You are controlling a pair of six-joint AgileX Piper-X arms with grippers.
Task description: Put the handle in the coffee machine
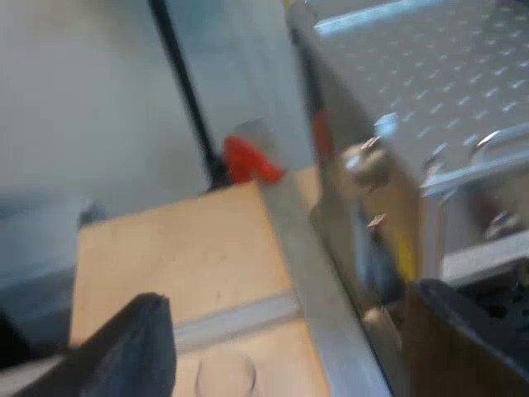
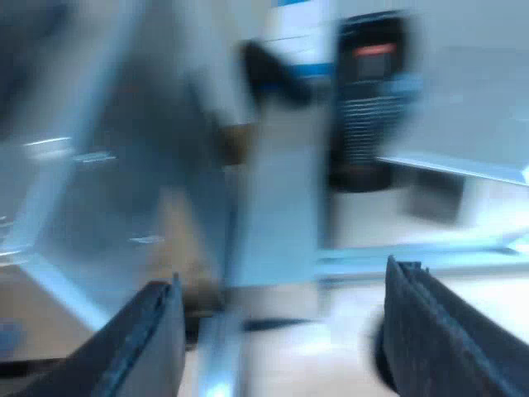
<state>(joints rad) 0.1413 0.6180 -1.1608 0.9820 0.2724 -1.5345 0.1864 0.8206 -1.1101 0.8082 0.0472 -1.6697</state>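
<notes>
Machine (image 1: 430,74), the biggest thing near my left claw: dimpled metal top, bare steel side dropping to the table (image 1: 182,248). Table is pale wood. A metal strip (image 1: 310,281) runs along it at the foot of the machine's side.

Left claw (image 1: 289,294): high over the table, close beside the machine's side and canted against it, so the machine leans across the view. Its fingers (image 1: 136,347) are spread wide, one over bare wood, the other over the machine's lower edge. Released, with only table, strip and a clear cup between them.

Right claw (image 2: 285,277): pointed at blurred grey metal surfaces close ahead; what they are I cannot tell. Its fingers (image 2: 438,331) are spread just as wide, with nothing gripped.

Box (image 2: 372,99), dark and ribbed with a small red-orange patch near its top, stands beyond the right claw's fingers.

Post (image 1: 186,99), thin and black, rises past the table's far edge.

Red bit (image 1: 248,160): at that far edge, touching the post and near the machine's side. Whether it is the handle's end I cannot tell.
</notes>
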